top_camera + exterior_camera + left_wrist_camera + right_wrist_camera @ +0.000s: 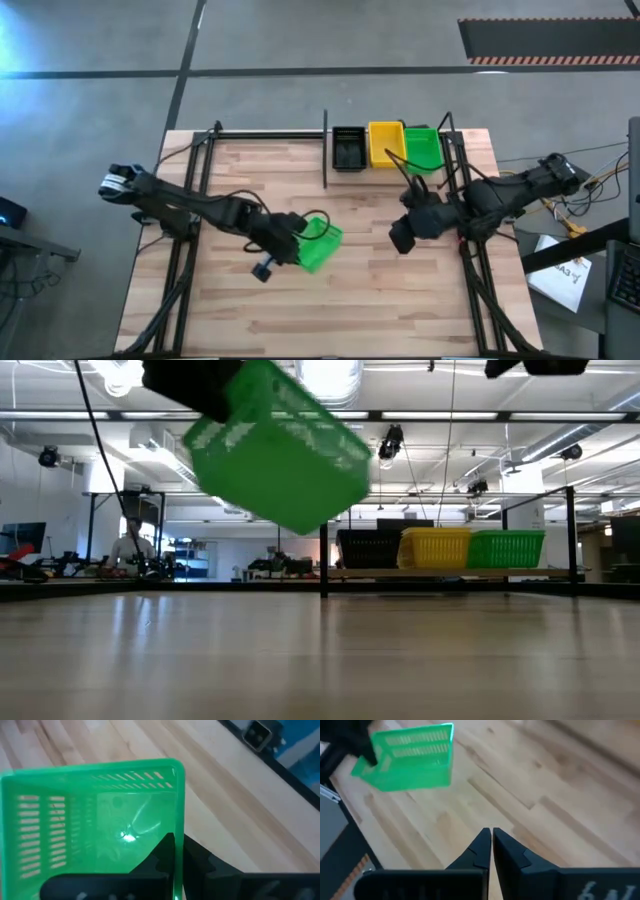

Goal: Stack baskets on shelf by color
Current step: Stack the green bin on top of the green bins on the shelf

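My left gripper [292, 240] is shut on a bright green mesh basket [321, 247], held in the air over the middle of the table. The low view shows this basket [280, 445] tilted and well above the tabletop. My right gripper [404, 236] hovers to the basket's right with its fingers shut [491, 845] and touches nothing. On the shelf [450, 572] at the far edge stand a black basket [372, 548], a yellow basket [435, 547] and a green basket [505, 547], side by side on their bottoms. My left gripper pinches one side wall of the green basket at its rim [178, 827], one finger [161, 856] inside the basket and the other [200, 861] outside. The basket is lifted clear of the table and hangs tilted from the fingers.
Black frame rails [190, 200] run along the table's left and right sides. The shelf's thin black posts [326, 150] stand at the far edge. Bare butcher-block tabletop [330, 310] lies in front of both grippers. A person shows far off in the room [130, 545].
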Robot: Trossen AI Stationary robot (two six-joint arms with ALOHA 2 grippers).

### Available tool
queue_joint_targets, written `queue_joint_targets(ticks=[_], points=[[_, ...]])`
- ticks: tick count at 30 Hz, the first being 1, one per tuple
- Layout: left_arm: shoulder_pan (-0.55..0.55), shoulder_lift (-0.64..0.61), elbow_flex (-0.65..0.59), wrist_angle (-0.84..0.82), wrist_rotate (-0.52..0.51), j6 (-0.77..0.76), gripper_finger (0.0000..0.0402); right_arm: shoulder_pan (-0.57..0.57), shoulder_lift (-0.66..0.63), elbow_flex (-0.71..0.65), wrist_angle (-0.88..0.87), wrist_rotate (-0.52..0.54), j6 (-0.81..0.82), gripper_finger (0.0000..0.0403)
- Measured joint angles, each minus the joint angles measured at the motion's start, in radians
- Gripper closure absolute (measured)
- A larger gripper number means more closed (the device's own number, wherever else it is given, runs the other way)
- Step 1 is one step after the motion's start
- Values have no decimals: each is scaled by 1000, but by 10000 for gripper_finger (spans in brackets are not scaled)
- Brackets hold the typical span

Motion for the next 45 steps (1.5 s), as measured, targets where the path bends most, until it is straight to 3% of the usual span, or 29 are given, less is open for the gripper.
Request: queue_joint_targets(ticks=[4, 10, 15, 20, 25, 32, 37, 40, 45], points=[[1, 95, 76, 31, -10, 9, 401, -104, 2, -22, 8, -115, -19, 361], [2, 257, 228, 45, -42, 57, 401, -239, 57, -24, 82, -243, -131, 281], [2, 351, 329, 41, -65, 58, 402, -285, 141, -24, 98, -281, -175, 233], [5, 383, 374, 42, -68, 63, 402, -299, 239, -24, 98, -289, -244, 224], [7, 379, 374, 43, -109, 60, 402, -333, 314, -24, 107, -309, -317, 232], [7, 376, 381, 48, -144, 58, 402, -381, 377, -24, 176, -458, -438, 254], [8, 376, 387, 52, -211, 25, 399, -406, 405, -24, 179, -469, -523, 321], [14, 375, 389, 50, -211, -1, 376, -420, 406, -24, 173, -464, -578, 377], [35, 370, 390, 42, -201, -27, 296, -455, 400, -24, 124, -422, -687, 393]])
